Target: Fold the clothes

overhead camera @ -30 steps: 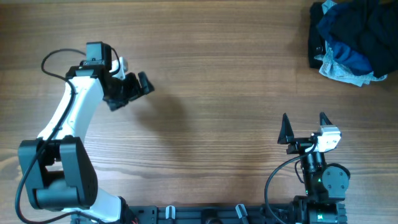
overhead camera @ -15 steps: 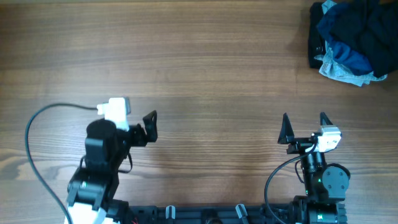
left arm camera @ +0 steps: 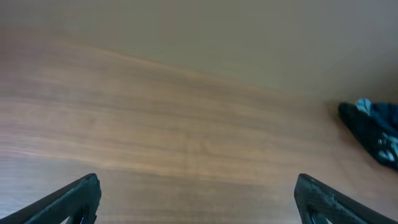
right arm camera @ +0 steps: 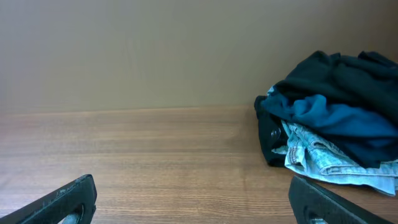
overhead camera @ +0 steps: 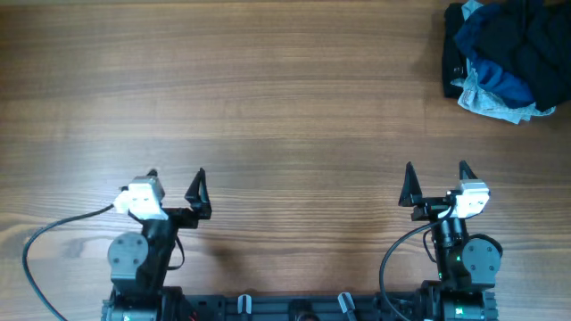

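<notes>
"Looking from above, where did we find the clothes (overhead camera: 544,40)?"

"Far right corner of the table (overhead camera: 285,89), bunched in a heap that the frame edge cut off. Black fabric lay on top & toward the back. We saw a bright blue garment (overhead camera: 507,85) tucked into the same heap, and a pale patterned cloth (overhead camera: 486,102) poking out at its near edge."

"And the arms vs. the heap?"

"Both at the near edge, well apart from it. We had the left gripper (overhead camera: 176,175) on the left side, fingers pointing away from its base, jaws spread wide & empty. The right gripper (overhead camera: 435,167) sat on the right side in the same pose, jaws wide too, holding nothing."

"Did the wrist cams agree?"

"Yes. From the left wrist we saw its two fingertips in the bottom corners w/ bare wood btwn them, plus a dark scrap of the heap at the far right. From the right wrist the heap showed clearer: black over blue, pale cloth at the bottom front, all resting on the wood, ahead & to the right of that gripper, not touching it."

"Folded at all?"

"No, crumpled. We couldn't tell sleeve from hem."
</notes>
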You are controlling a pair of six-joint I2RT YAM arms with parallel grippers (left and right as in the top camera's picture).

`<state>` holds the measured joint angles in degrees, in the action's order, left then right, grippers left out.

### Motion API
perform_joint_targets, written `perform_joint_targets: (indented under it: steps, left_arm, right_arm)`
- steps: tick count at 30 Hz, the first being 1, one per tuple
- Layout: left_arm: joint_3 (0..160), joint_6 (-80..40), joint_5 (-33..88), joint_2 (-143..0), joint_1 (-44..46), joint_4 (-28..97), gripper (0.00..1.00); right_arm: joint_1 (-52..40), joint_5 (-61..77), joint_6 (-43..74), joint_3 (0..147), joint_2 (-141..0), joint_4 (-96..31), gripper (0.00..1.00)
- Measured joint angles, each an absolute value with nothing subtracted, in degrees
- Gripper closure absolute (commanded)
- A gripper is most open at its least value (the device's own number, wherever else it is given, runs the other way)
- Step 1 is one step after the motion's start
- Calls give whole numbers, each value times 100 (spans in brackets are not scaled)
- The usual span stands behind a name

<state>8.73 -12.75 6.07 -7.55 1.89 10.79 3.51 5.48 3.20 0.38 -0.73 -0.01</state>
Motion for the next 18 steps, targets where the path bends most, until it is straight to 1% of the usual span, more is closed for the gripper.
perform_joint_targets:
  steps: [5,13,16,18]
  left_arm:
    - [735,-1275,650,-106,56,993,0]
    - [519,-1275,672,-78,56,620,0]
    - [497,-1273,666,-78,56,285,0]
    - [290,-1273,655,-73,56,-351,0]
  right_arm:
    - [351,548,320,38,-73,-1,0]
    - [351,548,320,38,-73,-1,0]
    - [351,548,320,38,-73,-1,0]
    - [351,548,320,38,-73,-1,0]
